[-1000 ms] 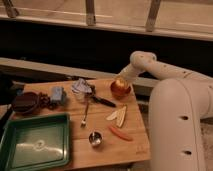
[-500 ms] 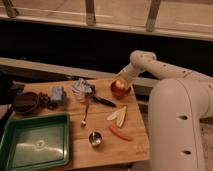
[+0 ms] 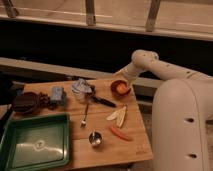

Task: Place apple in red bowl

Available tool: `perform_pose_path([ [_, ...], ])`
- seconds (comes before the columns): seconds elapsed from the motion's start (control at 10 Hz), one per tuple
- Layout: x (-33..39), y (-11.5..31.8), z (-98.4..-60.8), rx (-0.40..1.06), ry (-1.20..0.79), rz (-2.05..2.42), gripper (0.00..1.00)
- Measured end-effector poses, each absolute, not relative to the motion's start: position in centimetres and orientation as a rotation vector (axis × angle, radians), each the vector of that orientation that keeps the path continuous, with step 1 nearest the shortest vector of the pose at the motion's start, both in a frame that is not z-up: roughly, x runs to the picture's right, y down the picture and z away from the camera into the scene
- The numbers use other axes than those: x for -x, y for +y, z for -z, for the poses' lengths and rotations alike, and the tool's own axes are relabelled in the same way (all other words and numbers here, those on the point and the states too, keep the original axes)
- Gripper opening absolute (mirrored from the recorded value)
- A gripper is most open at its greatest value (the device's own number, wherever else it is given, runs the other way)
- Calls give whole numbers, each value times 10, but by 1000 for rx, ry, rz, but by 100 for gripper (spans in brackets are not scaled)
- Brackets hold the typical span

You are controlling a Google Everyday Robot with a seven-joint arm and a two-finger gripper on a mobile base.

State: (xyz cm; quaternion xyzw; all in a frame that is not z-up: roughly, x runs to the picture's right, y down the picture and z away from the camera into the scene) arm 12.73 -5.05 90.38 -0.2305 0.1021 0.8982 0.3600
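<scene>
Now apple in red bowl; gripper just above, fingers' state unclear

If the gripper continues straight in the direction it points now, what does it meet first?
Probably the red bowl with the apple inside: the gripper sits just behind its far rim, pointing down-left. Depth is uncertain.
</scene>
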Motion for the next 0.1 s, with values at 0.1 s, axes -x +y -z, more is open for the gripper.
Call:
perform_pose_path([
  [0.1,-126,-50,-904,596,264,-2313,74],
])
